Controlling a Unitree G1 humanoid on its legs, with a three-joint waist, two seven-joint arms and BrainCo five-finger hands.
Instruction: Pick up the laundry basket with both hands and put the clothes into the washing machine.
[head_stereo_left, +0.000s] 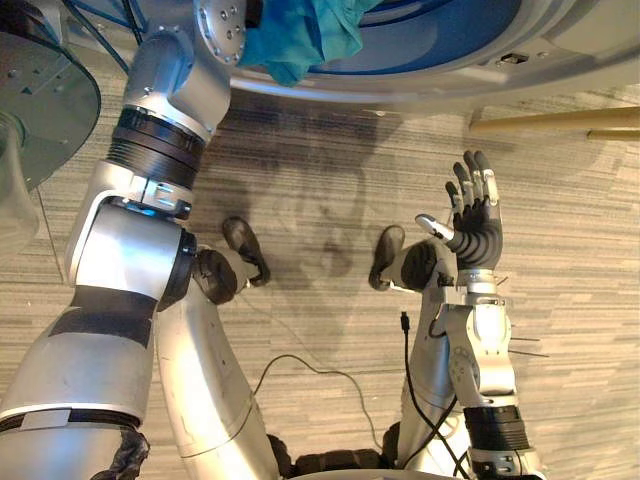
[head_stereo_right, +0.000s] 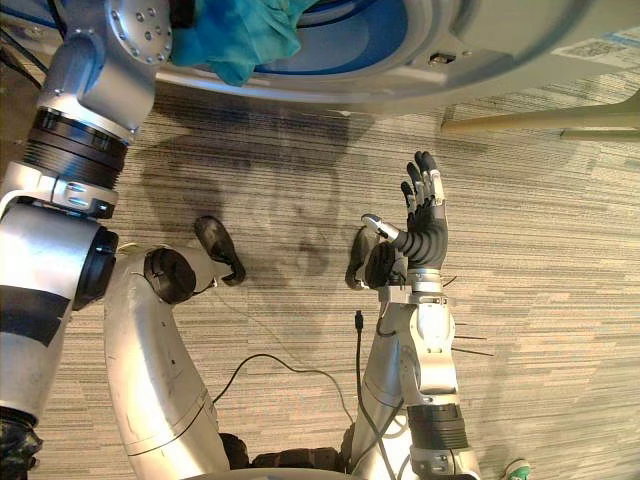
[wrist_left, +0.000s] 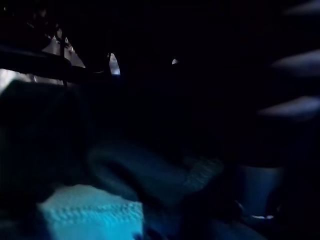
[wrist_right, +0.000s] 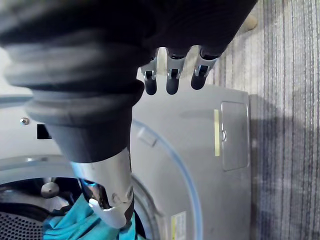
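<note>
While the right hand (head_stereo_left: 478, 225) is held spread and empty, the teal cloth (head_stereo_left: 300, 35) is seen beyond it, draped over the washer (head_stereo_left: 560, 45) mouth. Deeper in, the left hand's (wrist_left: 295, 107) state cannot be told; the cloth is best pushed fully inside so none is left trailing.

The grey streaked floor (head_stereo_left: 570, 230) bears the washing machine (head_stereo_left: 580, 30) at its far side; a pale bar (head_stereo_left: 560, 120) lies on it just beside the machine.
</note>
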